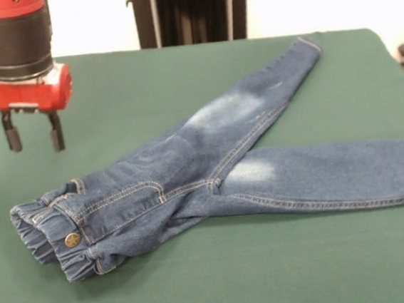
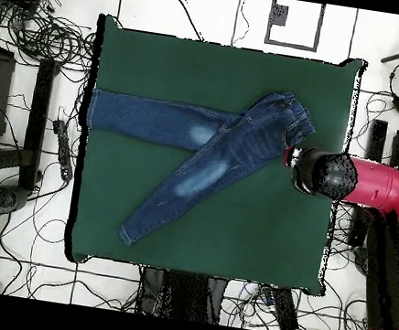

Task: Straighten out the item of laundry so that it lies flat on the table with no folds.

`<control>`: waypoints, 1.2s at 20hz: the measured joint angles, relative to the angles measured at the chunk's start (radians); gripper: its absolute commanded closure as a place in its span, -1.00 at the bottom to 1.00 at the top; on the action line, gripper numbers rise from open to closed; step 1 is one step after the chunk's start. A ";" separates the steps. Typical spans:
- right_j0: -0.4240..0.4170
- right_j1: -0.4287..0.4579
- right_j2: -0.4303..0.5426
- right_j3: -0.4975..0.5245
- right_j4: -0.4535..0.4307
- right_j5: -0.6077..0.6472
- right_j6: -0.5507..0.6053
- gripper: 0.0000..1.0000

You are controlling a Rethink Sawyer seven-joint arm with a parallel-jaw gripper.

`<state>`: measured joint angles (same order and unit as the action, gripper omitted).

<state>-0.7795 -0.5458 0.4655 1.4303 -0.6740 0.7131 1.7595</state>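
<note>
Blue jeans [image 1: 211,172] are seen lying on the green tabletop [image 1: 200,280], with the pincer [image 1: 34,137] hanging close by.

Around the tabletop, many black cables [image 2: 46,39] are seen on the white floor [image 2: 198,11], and a dark stand [image 1: 190,11] is seen behind the far edge. Nothing is placed between the pincer and the jeans. No words can be read anywhere; only a brass button [image 1: 72,240] is seen on the gathered waistband [image 1: 53,237]. The jeans are spread out with the two legs pointing apart in a V shape. The pincer is held above the tabletop, just beside the waistband end, not touching it. Its two dark fingers [image 1: 56,133] are spread apart and nothing is held.
</note>
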 measured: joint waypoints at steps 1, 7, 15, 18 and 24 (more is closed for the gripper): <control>0.002 0.006 0.000 -0.012 -0.007 0.000 0.000 -1.00; 0.026 0.050 0.000 -0.099 -0.050 0.000 0.000 -1.00; 0.050 0.076 0.000 -0.142 -0.061 -0.004 0.000 -1.00; 0.053 0.078 0.000 -0.146 -0.063 -0.012 0.000 -1.00; 0.053 0.083 0.002 -0.166 -0.065 -0.016 0.000 -1.00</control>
<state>-0.7266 -0.4628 0.4678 1.2646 -0.7393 0.6971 1.7595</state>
